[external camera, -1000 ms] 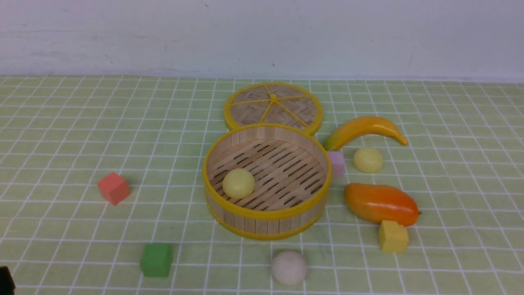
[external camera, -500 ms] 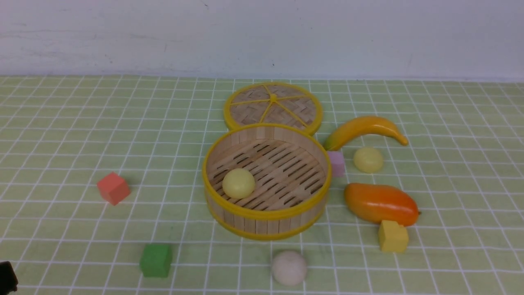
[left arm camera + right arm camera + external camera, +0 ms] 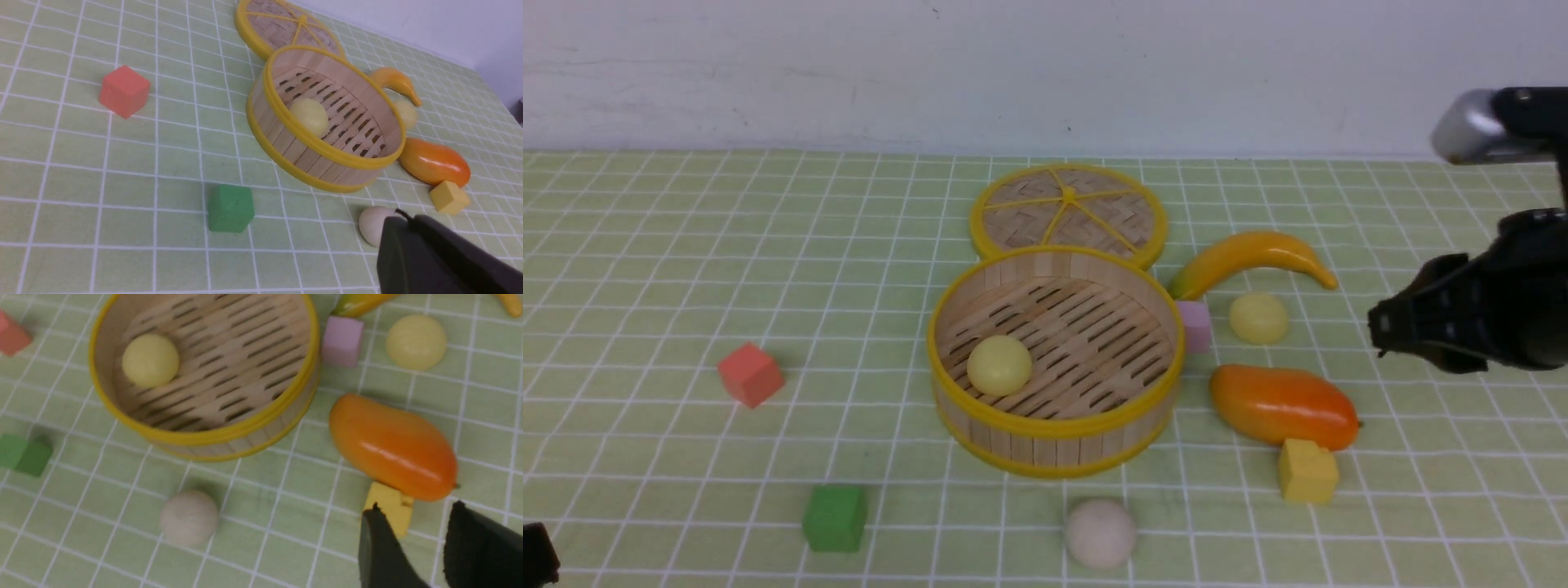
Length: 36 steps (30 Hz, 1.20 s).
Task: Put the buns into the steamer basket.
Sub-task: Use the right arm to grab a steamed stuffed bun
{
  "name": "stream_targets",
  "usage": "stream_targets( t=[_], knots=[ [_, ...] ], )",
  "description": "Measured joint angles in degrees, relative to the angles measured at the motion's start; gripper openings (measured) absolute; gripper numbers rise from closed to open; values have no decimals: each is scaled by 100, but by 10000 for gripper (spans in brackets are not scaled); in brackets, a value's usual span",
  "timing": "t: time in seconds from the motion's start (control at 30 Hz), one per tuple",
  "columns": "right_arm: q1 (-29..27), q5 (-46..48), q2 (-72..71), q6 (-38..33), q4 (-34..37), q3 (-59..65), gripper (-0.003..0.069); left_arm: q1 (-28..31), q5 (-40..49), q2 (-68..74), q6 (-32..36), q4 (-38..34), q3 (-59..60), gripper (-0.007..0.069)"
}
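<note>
- Bench (image 3: 645,245) layout is unchanged over the last second: every item on the green checked cover sits where it did.
- Right arm (image 3: 1494,318) is the one real change. Absent from the front view a moment ago, it now fills the right edge of the frame, level with the fruit and pointing toward centre.
- Steamer basket (image 3: 1054,445) stands open at frame centre with its lid (image 3: 1068,208) flat just behind it. One pale yellow bun (image 3: 999,365) lies on the slats at its left side.
- Right pincer (image 3: 416,506) has its jaws partway apart with nothing between them. Its wrist view shows it above the yellow cube (image 3: 390,508) and the end of the mango (image 3: 392,447).
- Left pincer (image 3: 400,228) is shut with nothing seen in it, parked at the lower-left corner of the front view.
- Second yellow bun (image 3: 1258,318) rests on the bench right of the basket, below the banana (image 3: 1250,257) and near the pink cube (image 3: 1196,326). It is the bun closest to the incoming arm.
- Off-white bun (image 3: 1100,533) waits at lower centre, so two of the three buns remain outside.
</note>
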Motion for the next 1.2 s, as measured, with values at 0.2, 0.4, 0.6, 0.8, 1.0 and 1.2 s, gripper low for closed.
stream_targets(
  t=[0.2, 0.4, 0.6, 0.8, 1.0, 1.2],
  knots=[
    [736, 289, 529, -42, 0, -67, 240, 423, -82, -424, 0, 212, 139, -11],
    [1518, 154, 1117, -42, 71, -78, 240, 1436, -183, -716, 0, 142, 887, -5],
    [1890, -8, 1619, -42, 279, -210, 240, 1618, -399, -1182, 0, 126, 1628, -1],
    [2033, 505, 2532, -4, 271, -1013, 240, 1618, -1011, -1301, 0, 278, 2305, 1],
    [2033, 487, 3300, 452, 96, -1392, 240, 1618, -1326, -1301, 0, 415, 2842, 6],
    [2033, 102, 3765, 643, -69, -1397, 240, 1618, -1437, -1301, 0, 448, 2848, 11]
  ],
)
